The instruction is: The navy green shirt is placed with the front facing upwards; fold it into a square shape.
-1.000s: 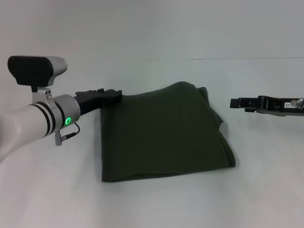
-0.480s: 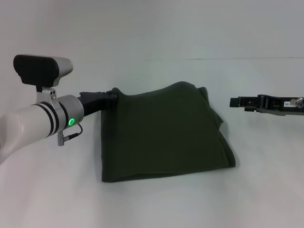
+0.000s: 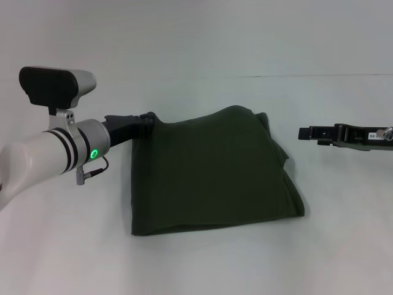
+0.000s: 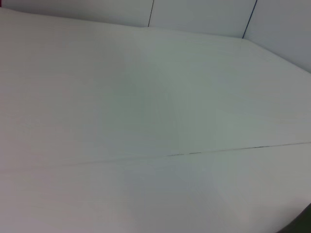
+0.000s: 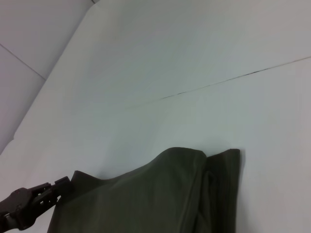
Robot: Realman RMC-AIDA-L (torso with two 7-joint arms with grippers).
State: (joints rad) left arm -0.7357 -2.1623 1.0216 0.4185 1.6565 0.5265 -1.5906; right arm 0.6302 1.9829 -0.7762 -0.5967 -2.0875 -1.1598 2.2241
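Since a second ago, the left arm is barely moving in the head view, and the shirt corner it grips is staying with it, so the cloth's upper left edge is now reaching no farther left. The left end effector [image 3: 147, 119] is pinching that upper left corner of the navy green shirt [image 3: 212, 175], holding it lifted off the white counter [image 3: 202, 264].

No print, label or writing is showing on the shirt; only plain dark olive cloth is facing up. It is lying folded at the centre of the head view as a roughly square bundle, its long axis running from upper left to lower right, with stacked layered edges along its right side. In the right wrist view the same raised corner is appearing at the lower left.

The right end effector [image 3: 302, 133] is hovering at the right edge of the head view, well apart from the shirt, pointing left; whether it is spread or pressed together I cannot tell.
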